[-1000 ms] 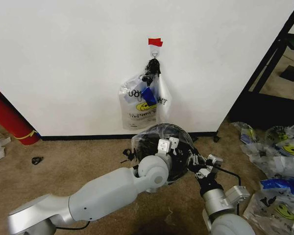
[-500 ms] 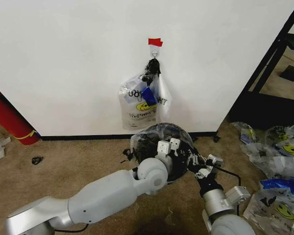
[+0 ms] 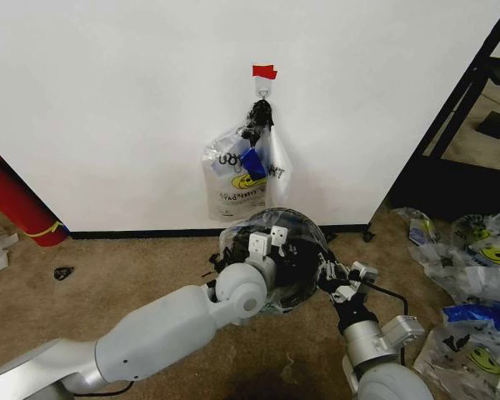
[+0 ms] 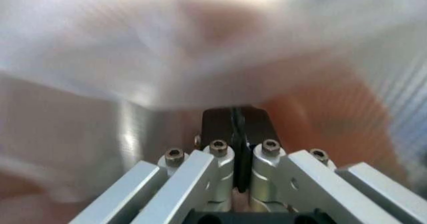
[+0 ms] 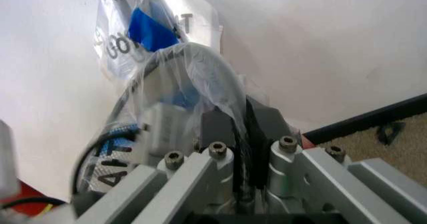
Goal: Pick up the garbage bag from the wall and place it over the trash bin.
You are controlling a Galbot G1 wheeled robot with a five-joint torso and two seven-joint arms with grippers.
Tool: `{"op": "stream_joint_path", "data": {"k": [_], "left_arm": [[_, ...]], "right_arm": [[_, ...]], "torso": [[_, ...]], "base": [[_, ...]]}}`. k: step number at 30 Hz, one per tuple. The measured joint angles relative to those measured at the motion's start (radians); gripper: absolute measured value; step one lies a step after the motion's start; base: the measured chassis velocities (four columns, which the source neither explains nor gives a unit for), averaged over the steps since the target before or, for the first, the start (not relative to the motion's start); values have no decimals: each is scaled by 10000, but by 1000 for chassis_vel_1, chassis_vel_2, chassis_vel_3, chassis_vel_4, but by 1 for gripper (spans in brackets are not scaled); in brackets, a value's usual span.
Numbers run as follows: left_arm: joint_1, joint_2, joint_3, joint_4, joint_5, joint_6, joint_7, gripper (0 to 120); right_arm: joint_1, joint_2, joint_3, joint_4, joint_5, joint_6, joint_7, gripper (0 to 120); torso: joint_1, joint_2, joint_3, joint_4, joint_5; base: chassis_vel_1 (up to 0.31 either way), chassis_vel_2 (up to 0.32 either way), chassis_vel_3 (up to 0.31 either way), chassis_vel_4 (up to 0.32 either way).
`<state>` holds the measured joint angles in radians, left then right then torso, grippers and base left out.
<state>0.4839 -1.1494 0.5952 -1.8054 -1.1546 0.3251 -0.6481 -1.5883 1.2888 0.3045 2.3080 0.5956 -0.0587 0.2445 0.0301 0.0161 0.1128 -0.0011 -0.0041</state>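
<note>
Down on the brown carpet by the white wall (image 3: 108,100) sits the trash bin (image 3: 296,279), round, black and made of wire mesh. The garbage bag (image 3: 271,229) is draped over its top. It is thin, shiny, crinkly plastic that you can see through.

The left arm comes from the lower left, thick and smooth and grey, with a round ball joint near the bin. It bends up so the left gripper (image 3: 265,242) sits over the middle of the bin. In the left wrist view, the left gripper (image 4: 239,129) has its two black fingers pressed together on a fold of blurry clear plastic.

The right arm is shorter and pokes up from the bottom right. The right gripper (image 3: 333,282) is at the bin's right side. In the right wrist view, the right gripper (image 5: 241,129) is also squeezed together on the garbage bag (image 5: 193,78), which arches over it like a little tent.

Up on the wall, a bunch of bags (image 3: 246,175) with a black knotted top hangs from a small hook (image 3: 263,90) under a red tape strip (image 3: 264,72). More smiley bags (image 3: 475,308) lie in a heap on the floor at the right. A long red cylinder (image 3: 12,200) leans at the left.
</note>
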Motion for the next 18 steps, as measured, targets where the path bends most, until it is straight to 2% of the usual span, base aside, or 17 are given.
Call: {"op": "stream_joint_path", "data": {"k": [5, 9, 14, 17, 18], "left_arm": [[42, -188, 51, 439, 315, -18, 64, 0], [-1, -95, 30, 230, 267, 6, 45, 0], [-82, 484, -127, -1229, -453, 328, -203, 0], [-77, 704, -159, -1580, -562, 458, -211, 0], [-46, 1028, -200, -1964, -623, 615, -150, 0]], "right_arm": [[-23, 24, -32, 4, -1, -4, 1, 1], [-8, 25, 19, -18, -1, -2, 6, 1], [214, 88, 190, -342, 203, -1, 86, 1], [287, 115, 218, -450, 320, -8, 120, 1], [354, 143, 251, -627, 473, -22, 155, 1]], "torso": [[0, 0, 0, 0, 0], [0, 0, 0, 0, 0], [0, 0, 0, 0, 0], [0, 0, 0, 0, -1], [0, 0, 0, 3, 0]], "base": [[0, 0, 0, 0], [0, 0, 0, 0], [0, 0, 0, 0], [0, 0, 0, 0], [0, 0, 0, 0]]}}
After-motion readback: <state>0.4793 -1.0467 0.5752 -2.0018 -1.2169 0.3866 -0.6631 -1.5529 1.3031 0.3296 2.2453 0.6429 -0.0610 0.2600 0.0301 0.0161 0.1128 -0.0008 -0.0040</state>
